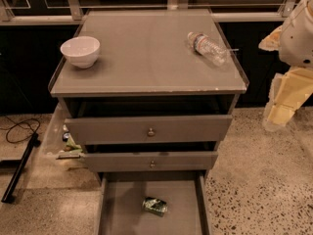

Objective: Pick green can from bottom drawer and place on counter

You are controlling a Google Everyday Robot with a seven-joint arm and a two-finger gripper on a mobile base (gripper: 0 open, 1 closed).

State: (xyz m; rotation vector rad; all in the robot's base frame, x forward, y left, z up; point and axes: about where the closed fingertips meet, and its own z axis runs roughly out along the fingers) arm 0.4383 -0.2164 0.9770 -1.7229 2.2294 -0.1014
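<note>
A pale speckled floor (259, 180) runs round a grey cabinet set against a dark far wall. The one end effector (282, 106), cream-coloured, hangs below a white arm (298, 28) at the right edge of the scene. It is off the right side of the cabinet, over the floor and touching nothing. It is fully open.

Nearest to it is the worktop (146, 58), flat and matte grey with a thin clear raised rim and a chipped pale near edge. Two things rest on it. One clear plastic bottle (208, 48) lies on its side at the far right, close to the rim. One white bowl (80, 51) stands upright at the far left, well apart from the bottle.

Under the worktop are three grey drawers. The top drawer (195, 129) and the middle drawer (186, 160) each stand slightly out, and each carries one round metal knob, two knobs in all. The bottom drawer (122, 204) is pulled out far toward the near edge, showing its plain flat floor and low side walls.

The one green can (154, 206) lies on the bottom drawer's floor, about midway between the left and right walls, touching neither, and well apart from the end effector.

On the floor to the left lie one black cable (19, 126) and one black bar (17, 173).
</note>
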